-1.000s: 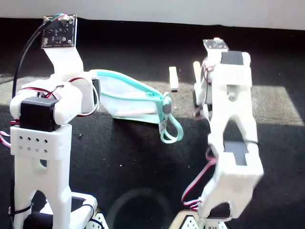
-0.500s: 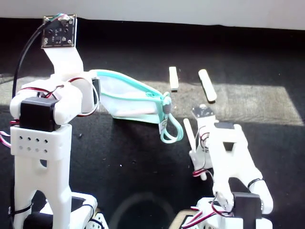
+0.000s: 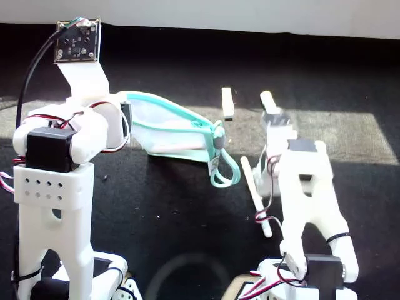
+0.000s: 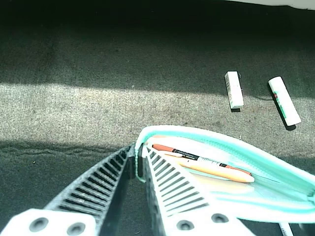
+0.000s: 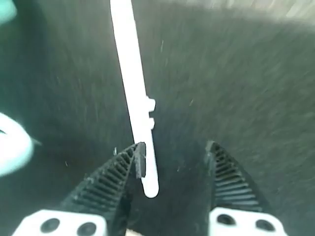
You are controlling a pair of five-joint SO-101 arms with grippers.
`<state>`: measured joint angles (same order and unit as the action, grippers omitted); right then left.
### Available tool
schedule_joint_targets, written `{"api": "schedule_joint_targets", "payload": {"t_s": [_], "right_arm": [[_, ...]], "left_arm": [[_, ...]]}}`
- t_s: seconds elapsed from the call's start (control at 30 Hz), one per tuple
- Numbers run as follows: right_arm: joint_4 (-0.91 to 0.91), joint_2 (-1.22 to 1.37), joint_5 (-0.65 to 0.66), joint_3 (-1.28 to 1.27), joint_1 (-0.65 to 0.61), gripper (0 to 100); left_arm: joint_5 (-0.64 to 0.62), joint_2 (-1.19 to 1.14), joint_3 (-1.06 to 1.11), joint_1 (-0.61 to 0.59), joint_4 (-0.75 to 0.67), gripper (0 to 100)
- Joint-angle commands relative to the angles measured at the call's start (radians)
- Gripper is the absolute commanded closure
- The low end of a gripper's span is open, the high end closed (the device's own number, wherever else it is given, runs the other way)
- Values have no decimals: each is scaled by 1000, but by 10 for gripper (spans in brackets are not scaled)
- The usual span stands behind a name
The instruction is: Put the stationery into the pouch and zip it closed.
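Note:
The teal and white pouch hangs open above the mat, held at its left end by my left gripper. In the left wrist view that gripper is shut on the pouch rim, and an orange pen and a darker one lie inside. A white pen lies on the dark mat beside the right arm. In the right wrist view my right gripper is open just over the white pen, whose near end lies against one finger.
A white eraser and a white stick lie on the sunlit strip beyond the pouch; both also appear in the left wrist view, eraser and stick. The pouch's teal loop dangles near the pen.
The right arm pulled back from the far white stick toward the front, then came forward over the white pen. The left arm and pouch stayed put.

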<state>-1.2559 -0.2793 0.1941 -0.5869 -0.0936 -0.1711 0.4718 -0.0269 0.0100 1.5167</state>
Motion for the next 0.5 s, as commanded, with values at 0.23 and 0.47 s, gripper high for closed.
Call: {"api": "schedule_joint_targets", "payload": {"t_s": [0.23, 0.47], "right_arm": [[-16, 381, -74, 384, -111, 840], [-16, 595, -80, 547, -117, 840]], "left_arm": [[8, 4, -7, -67, 3, 990], [8, 4, 2, -82, 6, 990]]}}
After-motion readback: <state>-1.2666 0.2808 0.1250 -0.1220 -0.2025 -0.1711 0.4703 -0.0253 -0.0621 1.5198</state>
